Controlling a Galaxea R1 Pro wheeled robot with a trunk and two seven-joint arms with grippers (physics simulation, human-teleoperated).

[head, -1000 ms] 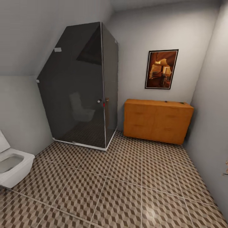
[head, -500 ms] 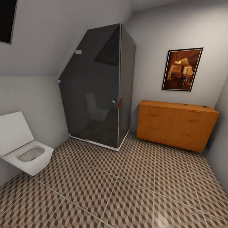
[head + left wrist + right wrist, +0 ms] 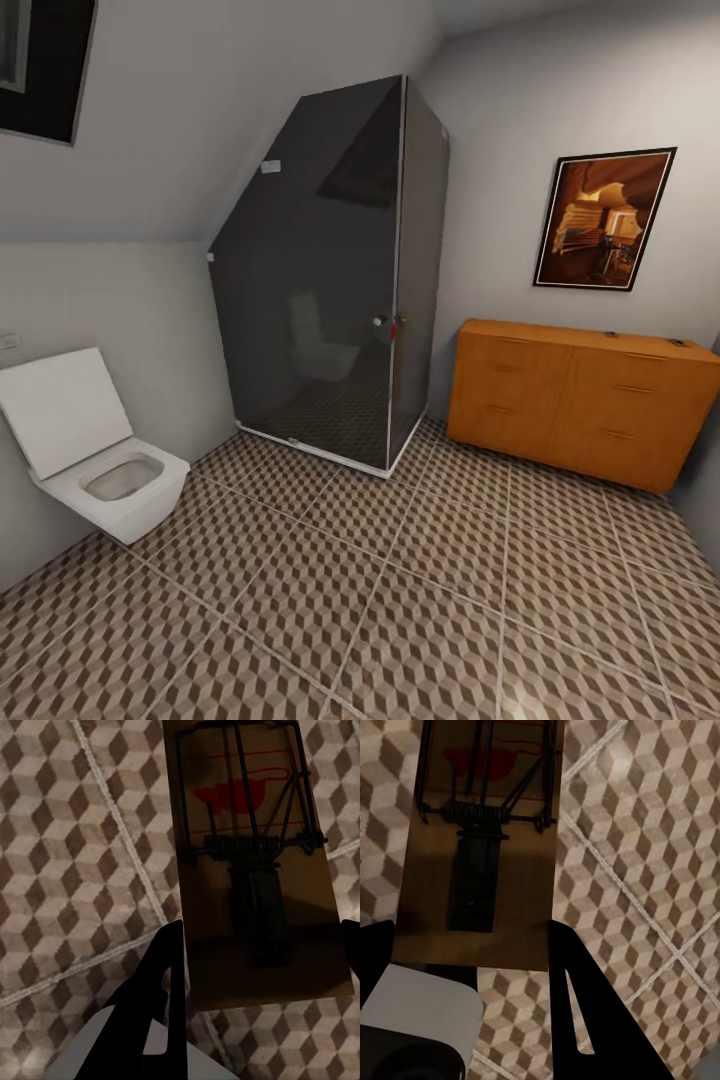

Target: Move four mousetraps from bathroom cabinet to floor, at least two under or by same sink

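In the left wrist view, a brown wooden mousetrap [image 3: 255, 870] with a red mouse mark and a wire spring sits between the black fingers [image 3: 161, 975] of my left gripper [image 3: 259, 960]. The gripper is shut on it above the cube-patterned floor [image 3: 67, 870]. In the right wrist view, my right gripper [image 3: 472, 960] is shut on a second mousetrap [image 3: 480, 847], also held over the tiles [image 3: 645, 855]. The orange cabinet [image 3: 580, 400] stands against the far wall at the right. Two tiny dark pieces [image 3: 610, 334] lie on its top, too small to identify. The sink is out of view.
A dark glass shower cubicle [image 3: 340, 290] fills the far corner. A white wall-hung toilet [image 3: 110, 480] with its lid up is at the left. A framed picture [image 3: 603, 220] hangs above the cabinet. The tiled floor [image 3: 400, 600] spreads open between them.
The head camera has swung left, so the shower, cabinet and picture sit further right in the picture and the toilet shows in full. Nothing in the room itself has moved.
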